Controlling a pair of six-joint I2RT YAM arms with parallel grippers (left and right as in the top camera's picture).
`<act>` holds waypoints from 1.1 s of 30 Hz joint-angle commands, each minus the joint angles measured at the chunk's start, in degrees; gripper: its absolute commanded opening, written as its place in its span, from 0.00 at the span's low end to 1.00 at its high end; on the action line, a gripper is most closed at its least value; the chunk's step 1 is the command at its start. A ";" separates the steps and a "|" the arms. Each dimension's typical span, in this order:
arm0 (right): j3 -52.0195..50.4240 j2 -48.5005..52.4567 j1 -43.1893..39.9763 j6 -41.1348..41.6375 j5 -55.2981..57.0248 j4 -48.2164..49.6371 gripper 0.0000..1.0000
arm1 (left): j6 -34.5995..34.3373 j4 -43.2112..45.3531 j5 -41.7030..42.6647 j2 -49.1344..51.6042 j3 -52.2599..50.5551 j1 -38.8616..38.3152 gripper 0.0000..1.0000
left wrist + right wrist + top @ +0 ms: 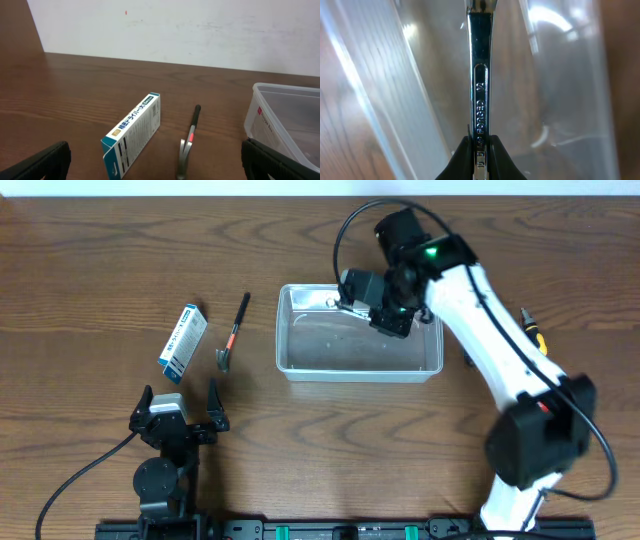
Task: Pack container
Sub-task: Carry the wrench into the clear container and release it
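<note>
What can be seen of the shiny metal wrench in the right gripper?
The shiny steel-looking wrench is a slim flat bar stamped FORGED 12. The right gripper pinches its middle between black fingers. It points away from the wrist camera, above the clear plastic container; its far head is out of frame.

Blue-white box (183,342) beside black-handled tool (234,330)

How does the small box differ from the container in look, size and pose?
The box is opaque blue-and-white card; the container is clear plastic. The box is much smaller than the container. The box lies askew on the table; the container sits square to its edge. Both are rectangular and rest on the table.
</note>
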 commanded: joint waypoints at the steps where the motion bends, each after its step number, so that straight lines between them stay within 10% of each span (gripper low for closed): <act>1: 0.96 3.91 0.72 -2.12 0.35 -0.68 0.01 | 0.35 -0.92 -0.07 0.02 -1.55 -0.24 0.98; 14: 0.96 14.62 0.72 -1.22 -0.11 -0.26 0.02 | 0.35 -0.92 -0.04 0.02 -1.55 -0.24 0.98; 24: 0.96 14.80 0.72 0.81 -0.44 0.66 0.37 | 0.35 -0.92 -0.04 0.02 -1.55 -0.24 0.98; 33: 9.38 13.22 0.81 10.10 -1.53 -3.52 0.39 | 0.35 -0.92 -0.07 0.02 -1.55 -0.24 0.98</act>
